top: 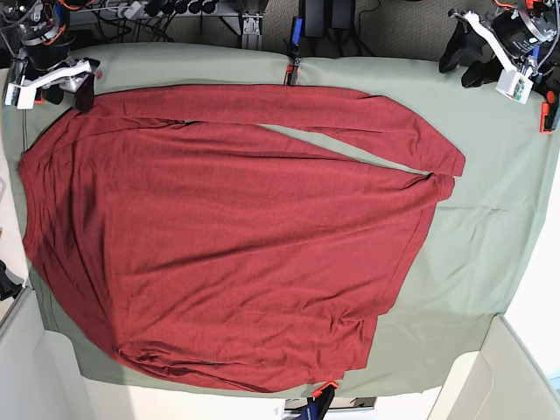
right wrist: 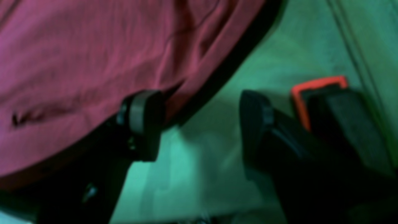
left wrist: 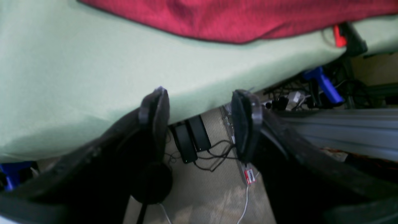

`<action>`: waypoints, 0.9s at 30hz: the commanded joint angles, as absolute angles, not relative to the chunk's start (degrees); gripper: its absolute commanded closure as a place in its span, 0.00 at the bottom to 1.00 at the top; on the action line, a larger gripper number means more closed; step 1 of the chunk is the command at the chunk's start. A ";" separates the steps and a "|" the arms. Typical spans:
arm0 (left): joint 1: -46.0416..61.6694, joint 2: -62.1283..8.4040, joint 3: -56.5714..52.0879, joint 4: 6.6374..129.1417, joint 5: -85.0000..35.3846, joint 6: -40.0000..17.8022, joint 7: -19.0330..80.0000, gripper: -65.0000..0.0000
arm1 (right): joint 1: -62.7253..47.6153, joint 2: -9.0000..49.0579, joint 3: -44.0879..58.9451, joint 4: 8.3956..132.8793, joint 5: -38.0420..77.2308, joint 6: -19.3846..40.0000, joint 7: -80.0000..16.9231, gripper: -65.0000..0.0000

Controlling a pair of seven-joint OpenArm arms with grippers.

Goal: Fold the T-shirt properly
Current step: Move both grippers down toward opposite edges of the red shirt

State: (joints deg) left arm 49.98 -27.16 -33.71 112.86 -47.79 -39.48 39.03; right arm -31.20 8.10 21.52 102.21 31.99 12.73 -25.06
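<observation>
Right hand point(right wrist: 199, 124), open, straddles T-shirt point(right wrist: 93, 62) edge beside an orange-tipped clamp point(right wrist: 317, 90).

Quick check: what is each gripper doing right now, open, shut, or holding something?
Left gripper: open, empty, at the edge of the green cloth.
Right gripper: open, holding nothing; one finger at the T-shirt edge.

No text reads clearly; a small red tag point(left wrist: 249, 176) is perhaps printed.
</observation>
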 commanded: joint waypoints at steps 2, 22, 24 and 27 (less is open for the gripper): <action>50.50 -27.99 -34.22 113.51 -48.84 -40.00 38.44 0.46 | -34.59 7.09 20.99 106.83 32.23 14.70 -24.25 0.40; 50.37 -27.99 -34.22 113.51 -53.36 -40.00 39.48 0.46 | -37.15 2.76 21.15 112.46 28.27 4.08 -22.55 0.40; 50.35 -28.42 -34.20 113.51 -53.39 -40.00 39.44 0.46 | -36.56 0.78 21.15 112.44 28.10 2.94 -22.79 0.40; 50.37 -29.47 -34.20 113.51 -53.36 -40.00 39.48 0.46 | -36.38 -1.89 21.12 112.33 26.96 0.64 -22.94 0.40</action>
State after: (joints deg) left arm 49.87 -28.64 -33.71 112.84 -52.38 -39.46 40.34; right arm -36.32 -2.26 20.86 111.33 26.92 0.51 -24.67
